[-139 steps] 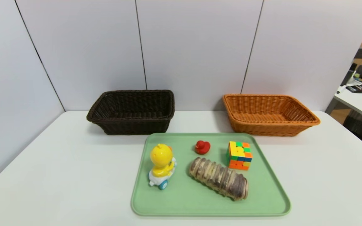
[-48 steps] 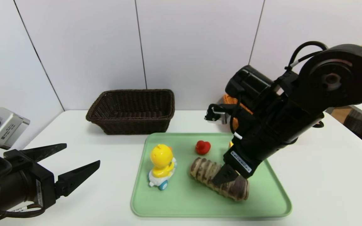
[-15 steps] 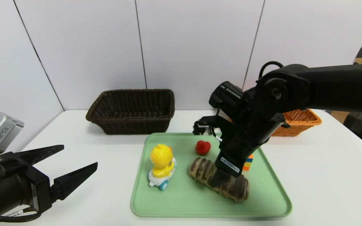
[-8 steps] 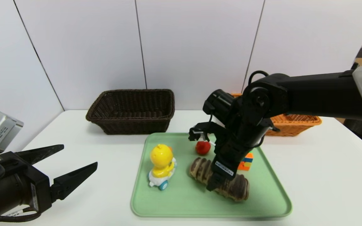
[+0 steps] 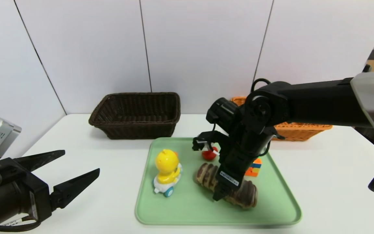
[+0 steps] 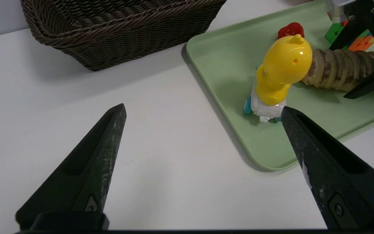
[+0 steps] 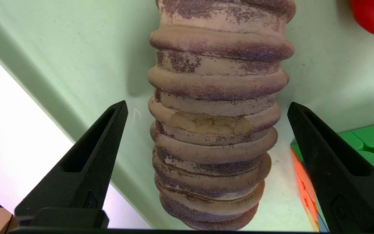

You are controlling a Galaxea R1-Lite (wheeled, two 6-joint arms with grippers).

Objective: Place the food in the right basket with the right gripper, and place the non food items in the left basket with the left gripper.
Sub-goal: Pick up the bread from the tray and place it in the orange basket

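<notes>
The food, a ridged brown-and-cream loaf [image 5: 247, 195] [image 7: 216, 81], lies on the green tray [image 5: 187, 208]. My right gripper [image 5: 227, 190] [image 7: 206, 104] is down over its middle, open, one finger on each side with a gap to the loaf. On the same tray are the yellow duck toy [image 5: 167, 169] [image 6: 282, 70], the small red duck [image 5: 209, 155] and the puzzle cube [image 5: 253, 169] [image 7: 368, 143], both partly hidden by the right arm. My left gripper [image 5: 81, 161] [image 6: 202, 107] hovers open and empty over the table, left of the tray.
The dark brown left basket [image 5: 135, 130] stands at the back left of the table. The orange right basket [image 5: 304, 132] stands at the back right, half hidden behind my right arm. White wall panels close off the back.
My right gripper has come down and slightly left, so its fingers now reach down both sides of the loaf. The left arm has risen.
</notes>
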